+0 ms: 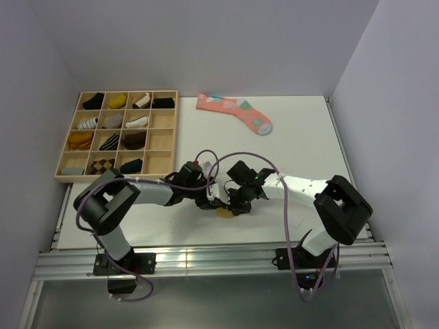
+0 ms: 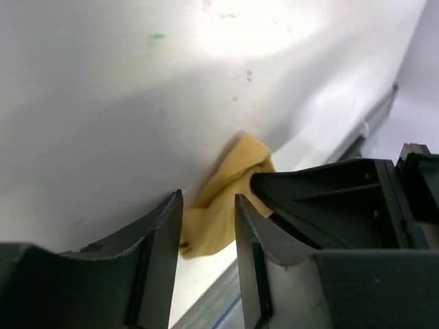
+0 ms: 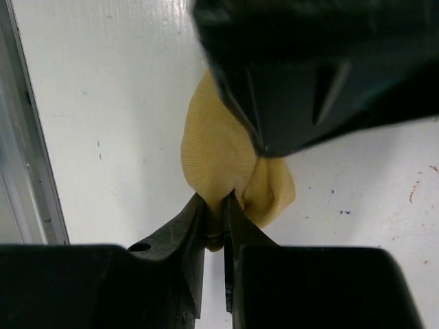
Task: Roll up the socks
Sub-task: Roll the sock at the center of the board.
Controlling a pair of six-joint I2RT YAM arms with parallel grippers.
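The mustard-tan sock [image 1: 224,213] lies bunched on the white table close to its front edge. My right gripper [image 1: 232,204] is shut on a fold of it. The right wrist view shows the fingers [image 3: 216,199] pinching the tan cloth [image 3: 212,144]. My left gripper [image 1: 209,199] faces it from the left. In the left wrist view its jaws [image 2: 206,199] stand apart, with the sock [image 2: 236,164] just past the tips and a finger of the right gripper [image 2: 322,188] beside it. The left gripper's body [image 3: 309,68] covers the sock's far end. The black striped sock is in the wooden tray.
A wooden grid tray [image 1: 161,161] with several rolled socks stands at the back left. A long pink patched sock [image 1: 233,112] lies at the back middle. The table's front edge and metal rail [image 1: 219,240] run just in front of the grippers. A purple cable [image 1: 233,156] loops over the arms.
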